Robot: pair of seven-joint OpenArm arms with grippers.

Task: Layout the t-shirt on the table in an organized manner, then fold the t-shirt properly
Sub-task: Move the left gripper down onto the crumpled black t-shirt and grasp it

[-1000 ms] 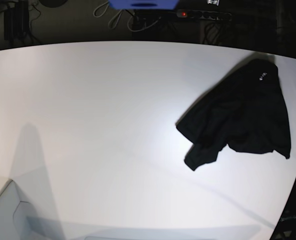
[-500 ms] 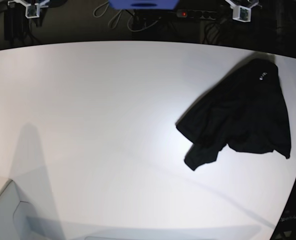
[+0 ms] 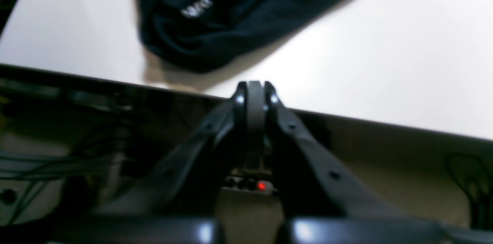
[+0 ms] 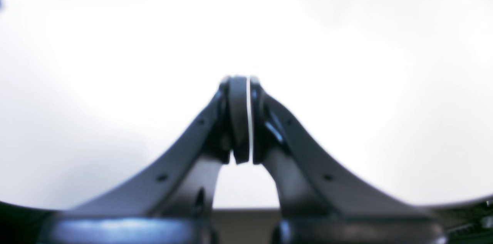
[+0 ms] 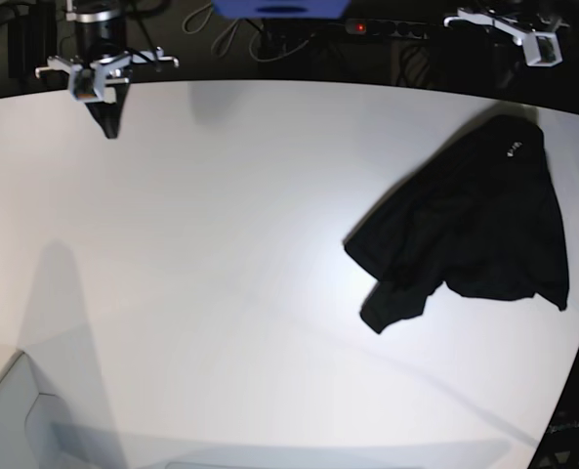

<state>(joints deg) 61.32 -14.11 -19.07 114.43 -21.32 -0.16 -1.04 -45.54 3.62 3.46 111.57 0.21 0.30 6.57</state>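
The black t-shirt [image 5: 475,234] lies crumpled near the right side of the white table [image 5: 221,244], its small white neck label [image 5: 512,149] facing up. In the left wrist view the shirt [image 3: 238,9] and its label [image 3: 196,7] lie just ahead of my left gripper [image 3: 254,90], which is shut and empty over the table's far edge [image 3: 346,119]. The left arm [image 5: 514,24] shows at the top right of the base view. My right gripper [image 5: 110,130] hangs shut and empty over the table's far left; its wrist view shows the closed fingertips [image 4: 240,86] above bare tabletop [image 4: 115,44].
Behind the table's far edge lie a power strip with a red light [image 5: 359,27], cables and a blue object [image 5: 279,8]. A pale box [image 5: 16,420] sits at the bottom left corner. The table's curved edge runs close to the shirt on the right.
Both arms have come into the base view from the top. The right gripper has risen and moved out over the table's far left corner; the left arm has shifted right. The shirt has not moved.
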